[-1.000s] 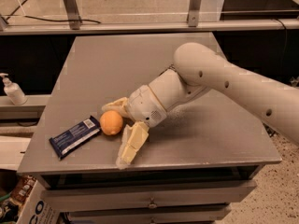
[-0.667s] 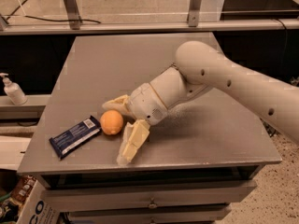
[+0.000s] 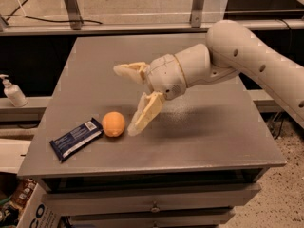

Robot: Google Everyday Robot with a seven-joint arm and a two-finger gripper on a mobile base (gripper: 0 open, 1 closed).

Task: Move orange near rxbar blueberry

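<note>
The orange (image 3: 113,124) sits on the grey table (image 3: 199,141) near its front left, touching or almost touching the right end of the dark blue rxbar blueberry (image 3: 76,138), which lies flat with a white label patch. My gripper (image 3: 127,100) is open and empty, raised above the table just right of and behind the orange. One cream finger (image 3: 147,112) points down toward the table beside the orange; the other finger (image 3: 130,71) points left, farther back. The white arm reaches in from the right.
A white pump bottle (image 3: 12,92) stands on a lower ledge left of the table. A metal railing (image 3: 142,20) runs behind the table. Drawers sit under the table's front edge (image 3: 152,167). A cardboard box (image 3: 28,213) stands at bottom left.
My gripper has lifted up and to the right. The orange rests on the table next to the blue bar.
</note>
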